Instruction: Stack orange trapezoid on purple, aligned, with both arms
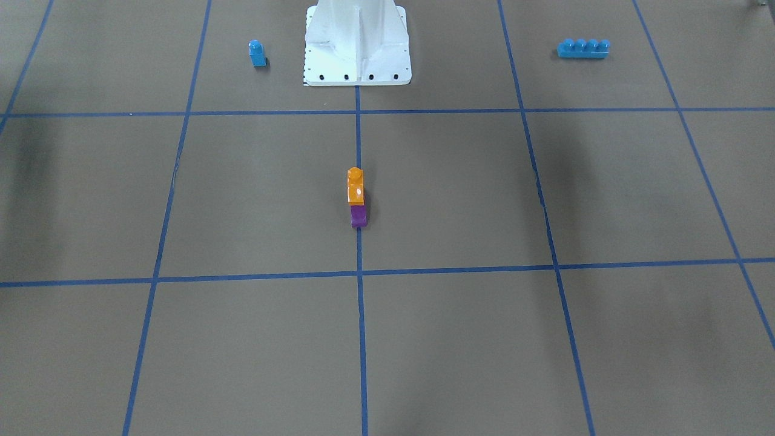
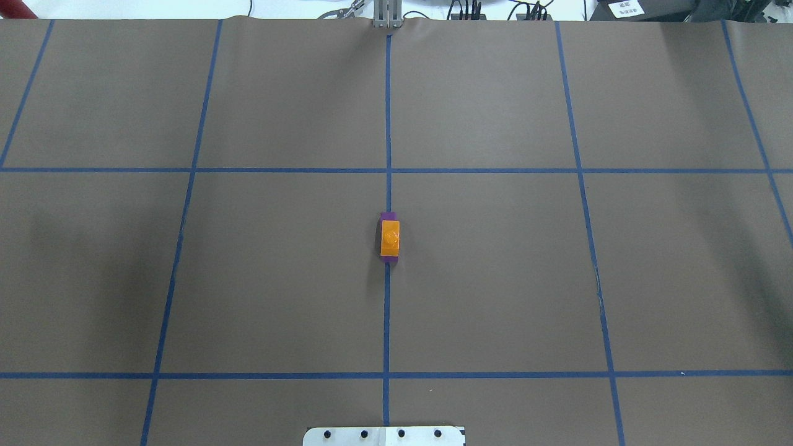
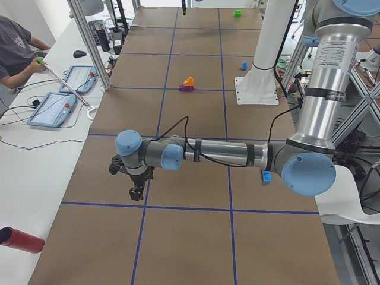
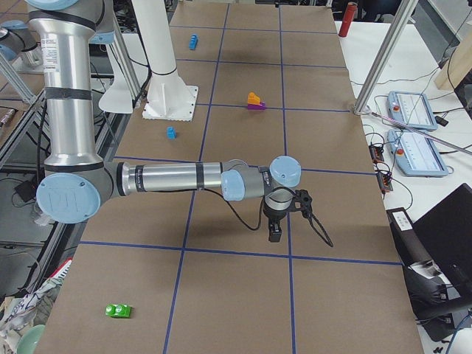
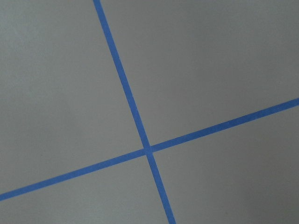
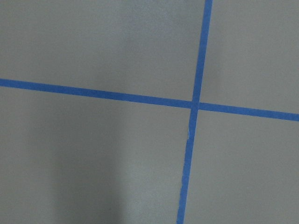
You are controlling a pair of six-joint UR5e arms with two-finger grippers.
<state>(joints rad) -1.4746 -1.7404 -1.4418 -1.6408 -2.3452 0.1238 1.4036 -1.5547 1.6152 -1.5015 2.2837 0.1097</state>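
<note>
In the front-facing view, the orange trapezoid (image 1: 355, 186) is seen seated on the purple block (image 1: 358, 216) at the table's middle, on the central blue tape line (image 1: 359, 315). This is the placement the task asks for. A small blue single-stud block (image 1: 257, 53) and a four-stud blue brick (image 1: 583, 48) lie well apart on either side of the white base mount (image 1: 357, 42), and neither is judged to have a part in the task.

From overhead, thin purple slivers are shown at the stack's far and near ends. These may be only the lower block's slanted foot, so exact alignment cannot be settled.

In the left side view, the left arm (image 3: 225, 153) is held low over the near end of the table with the left gripper (image 3: 136, 193) pointing down, well apart from the stack. Whether its fingers are parted cannot be told.

In the right side view, the right arm (image 4: 169, 178) is held likewise, and the state of the right gripper (image 4: 274, 234) cannot be told either.

Only tape crossings are shown by both wrist cameras, and no fingers are in view. The stacking is judged done, and the arms are probably parked clear so that the stack is not disturbed.
</note>
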